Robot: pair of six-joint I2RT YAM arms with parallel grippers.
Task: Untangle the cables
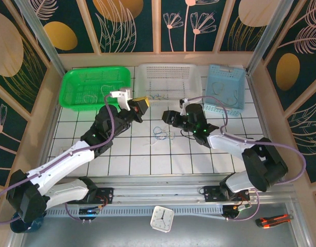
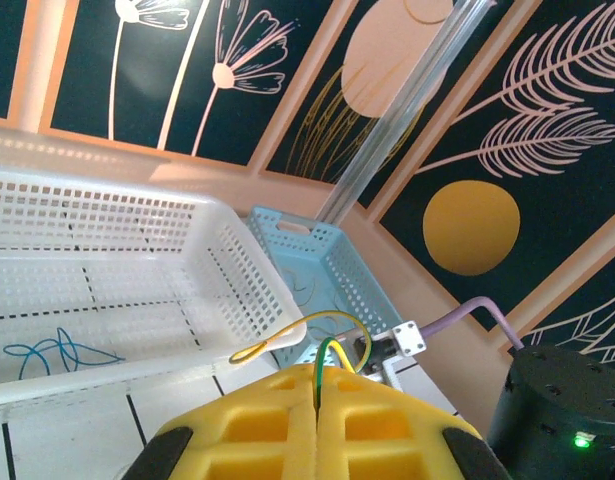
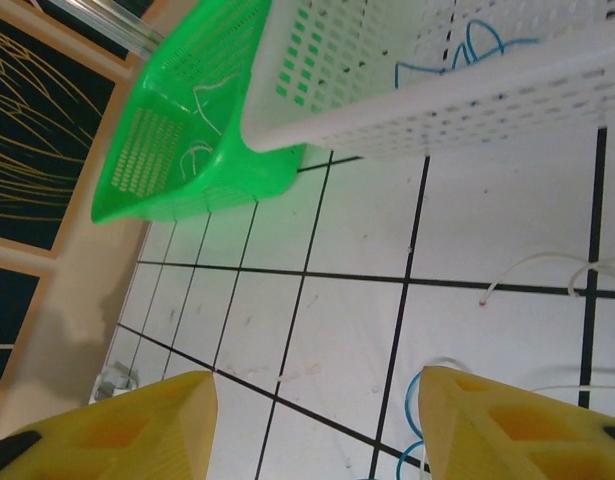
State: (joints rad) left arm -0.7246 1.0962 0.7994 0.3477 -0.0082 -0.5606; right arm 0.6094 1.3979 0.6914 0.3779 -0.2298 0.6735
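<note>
My left gripper is shut on a yellow-green cable, which arcs up out of the yellow pads and ends in a small loop. In the top view this gripper hovers in front of the white basket. A small tangle of blue and white cables lies on the tiled table between the arms. My right gripper hangs just above and behind that tangle. Its jaws stand open with only tiles between them. A blue cable loop lies beside the right pad, and a white cable lies farther off.
Three baskets line the back: green with white wires, white with a blue cable inside, and light blue with thin wires. A small clock and a utility knife lie by the arm bases.
</note>
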